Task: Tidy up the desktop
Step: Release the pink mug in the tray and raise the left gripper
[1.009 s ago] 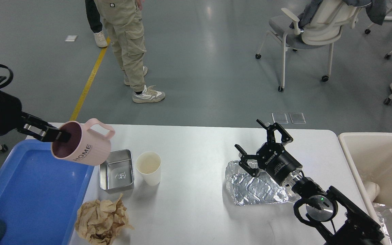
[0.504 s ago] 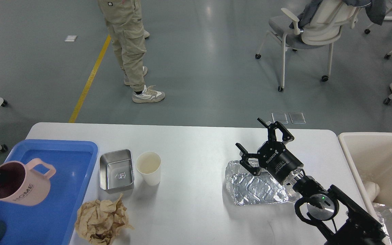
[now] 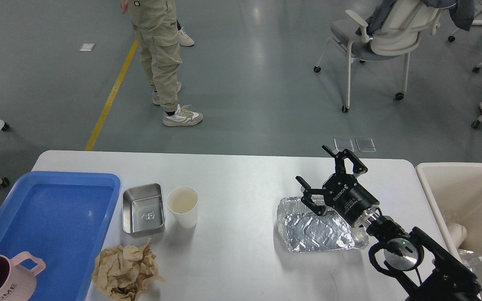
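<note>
Centrally, the white tabletop (image 3: 241,175) fills the lower half of the head view, its far edge running across the middle of the picture and its rounded corners showing at far left and far right. On its left end lies a blue tray (image 3: 36,234), reaching past the tabletop's left edge. At the tray's near left corner a pink mug (image 3: 8,280) with dark lettering sits low in the view, its handle turned to the right; the left tool, just out of the picture, is closed on it and holds it up above the table. Just right of the tray stands a small steel tin (image 3: 143,210), and touching or all but touching its right side is a white paper cup (image 3: 183,206), upright. Nearer, beside the tray's right rim, lies a crumpled wad of brown paper (image 3: 124,274).

Toward the right, a crushed foil container (image 3: 314,230) rests on the tabletop. The right tool (image 3: 324,177) hangs over its far edge, fingers spread wide and grasping nothing, with the black arm leading down to the lower right corner. Right of the tabletop stands a cream bin (image 3: 462,196) with some foil in its near end.

Beyond, on the grey floor, are a person's legs (image 3: 159,62) in khaki trousers, a yellow line (image 3: 111,92) and a wheeled chair (image 3: 375,46).
</note>
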You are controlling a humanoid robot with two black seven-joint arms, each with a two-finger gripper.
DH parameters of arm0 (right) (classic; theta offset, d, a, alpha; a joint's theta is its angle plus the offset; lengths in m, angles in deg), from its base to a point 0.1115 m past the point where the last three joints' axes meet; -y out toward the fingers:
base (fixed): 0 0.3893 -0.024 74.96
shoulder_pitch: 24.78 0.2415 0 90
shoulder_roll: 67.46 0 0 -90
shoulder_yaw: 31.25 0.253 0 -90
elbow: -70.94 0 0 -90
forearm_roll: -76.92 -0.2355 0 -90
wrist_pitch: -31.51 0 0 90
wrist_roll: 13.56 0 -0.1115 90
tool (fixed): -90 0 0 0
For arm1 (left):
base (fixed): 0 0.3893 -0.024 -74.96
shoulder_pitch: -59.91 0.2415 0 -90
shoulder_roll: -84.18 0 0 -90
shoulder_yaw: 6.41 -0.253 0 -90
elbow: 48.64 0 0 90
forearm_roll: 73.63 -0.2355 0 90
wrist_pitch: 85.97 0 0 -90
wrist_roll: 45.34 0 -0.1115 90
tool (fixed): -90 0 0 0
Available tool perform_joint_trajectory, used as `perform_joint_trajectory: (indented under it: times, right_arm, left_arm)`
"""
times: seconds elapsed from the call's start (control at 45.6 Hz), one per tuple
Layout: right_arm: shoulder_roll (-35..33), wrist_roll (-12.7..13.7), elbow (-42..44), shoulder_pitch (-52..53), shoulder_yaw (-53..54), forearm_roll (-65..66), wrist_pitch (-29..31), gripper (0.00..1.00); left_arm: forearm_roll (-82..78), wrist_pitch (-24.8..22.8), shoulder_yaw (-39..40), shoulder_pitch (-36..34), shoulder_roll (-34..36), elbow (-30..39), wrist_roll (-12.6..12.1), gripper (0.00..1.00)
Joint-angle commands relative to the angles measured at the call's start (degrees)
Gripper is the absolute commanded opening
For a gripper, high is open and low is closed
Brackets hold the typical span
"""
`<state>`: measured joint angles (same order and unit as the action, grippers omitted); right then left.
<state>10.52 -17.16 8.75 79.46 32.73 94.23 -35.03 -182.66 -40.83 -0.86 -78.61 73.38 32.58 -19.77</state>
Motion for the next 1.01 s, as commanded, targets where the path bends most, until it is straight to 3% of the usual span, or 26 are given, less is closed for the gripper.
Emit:
perform_joint_trajectory:
  times: [0.0, 0.197, 0.439, 0.987]
  right_arm:
    - [0.07, 0.00, -0.04, 0.00, -0.09, 0.00, 0.00, 1.00]
    - [0.07, 0.00, 0.05, -0.09, -0.09, 0.00, 0.00, 1.00]
    - [0.33, 0.00, -0.04, -0.53, -0.09, 0.00, 0.00, 1.00]
    - [0.24, 0.00, 0.05, -0.53, -0.09, 0.00, 0.00, 1.00]
  left_arm:
    - [0.05, 2.23, -0.01, 0.36, -0.80, -3.34, 0.09, 0.03]
    - [0.13, 5.92, -0.01, 1.76, -2.99, -7.74, 1.94, 0.03]
    - [0.31, 7.86, 0.08, 1.85, -8.62, -10.90, 1.94, 0.04]
    - [0.40, 11.90, 0.08, 6.07, -10.56, -14.51, 2.20, 0.08]
